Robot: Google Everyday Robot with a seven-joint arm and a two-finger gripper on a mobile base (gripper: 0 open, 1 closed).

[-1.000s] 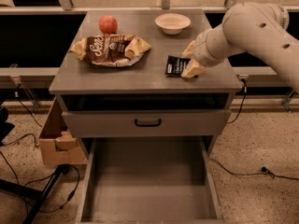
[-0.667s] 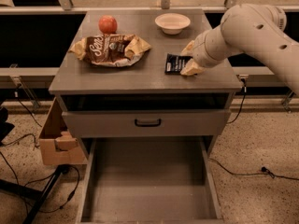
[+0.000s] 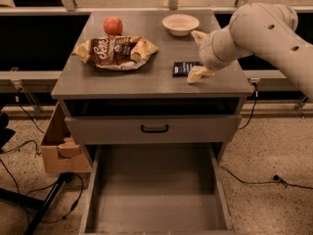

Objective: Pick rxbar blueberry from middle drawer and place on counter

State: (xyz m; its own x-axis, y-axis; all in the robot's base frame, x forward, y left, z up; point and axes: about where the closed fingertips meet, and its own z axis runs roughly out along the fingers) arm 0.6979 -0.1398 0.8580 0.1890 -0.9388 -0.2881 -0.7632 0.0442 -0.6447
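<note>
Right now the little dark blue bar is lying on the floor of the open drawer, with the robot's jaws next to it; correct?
Not quite. The camera view shows the rxbar blueberry lying on the counter, not in the middle drawer, whose floor is bare. The gripper is indeed next to it, at its right end, jaws open.

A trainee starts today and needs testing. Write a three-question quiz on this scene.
1. True or false: the rxbar blueberry lies in the middle drawer.
2. Which thing is nearest the gripper, which hangs over the counter beside the bar? A apple, B bowl, C snack bag.
3. Fill in: the gripper's fingers are ____.
Key: 1 false, it lies on the counter; 2 B; 3 open.
</note>
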